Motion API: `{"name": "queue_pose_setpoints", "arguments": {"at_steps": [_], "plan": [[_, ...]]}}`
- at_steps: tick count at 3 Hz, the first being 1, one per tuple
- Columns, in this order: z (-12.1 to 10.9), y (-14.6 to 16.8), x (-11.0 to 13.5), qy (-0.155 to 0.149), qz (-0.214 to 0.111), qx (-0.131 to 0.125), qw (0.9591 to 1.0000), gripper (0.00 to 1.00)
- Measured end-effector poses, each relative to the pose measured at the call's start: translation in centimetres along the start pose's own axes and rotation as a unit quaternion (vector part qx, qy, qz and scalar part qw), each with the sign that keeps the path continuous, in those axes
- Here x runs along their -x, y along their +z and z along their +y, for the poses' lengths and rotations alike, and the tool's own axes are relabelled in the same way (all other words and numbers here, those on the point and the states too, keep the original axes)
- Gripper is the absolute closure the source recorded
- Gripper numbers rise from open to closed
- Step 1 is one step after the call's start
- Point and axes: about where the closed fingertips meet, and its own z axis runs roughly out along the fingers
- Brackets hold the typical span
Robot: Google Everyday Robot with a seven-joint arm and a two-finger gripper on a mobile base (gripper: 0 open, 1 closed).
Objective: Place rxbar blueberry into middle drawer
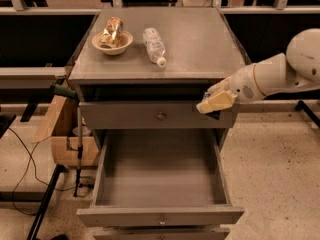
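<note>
Middle drawer point(160, 215) (grey, small round knob) stands open below end effector point(215, 104).

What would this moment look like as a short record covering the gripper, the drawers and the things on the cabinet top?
gripper: at the cabinet's right front, level with the top drawer, above the open drawer's right rear corner
bar: cannot be made out for certain
middle drawer: pulled open, no bar in its tray
top drawer: closed
cabinet top: bowl holding a gold snack packet; clear bottle lying on its side, right of the bowl, apart from it
</note>
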Motion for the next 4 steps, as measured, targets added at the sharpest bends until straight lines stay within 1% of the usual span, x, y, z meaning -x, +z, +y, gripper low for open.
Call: {"name": "queue_pose_setpoints", "arguments": {"at_steps": [1, 2, 3, 4], "plan": [[1.6, 3.5, -3.3, 0.010, -0.027, 0.024, 0.9993, 1.00], [4.6, 10.5, -7.9, 0.025, -0.047, 0.067, 0.9963, 1.00], [7.3, 18.7, -12.4, 0.043, -0.051, 0.115, 0.9911, 1.00], [7.3, 18.7, -12.4, 0.043, -0.051, 0.115, 0.9911, 1.00]]}}
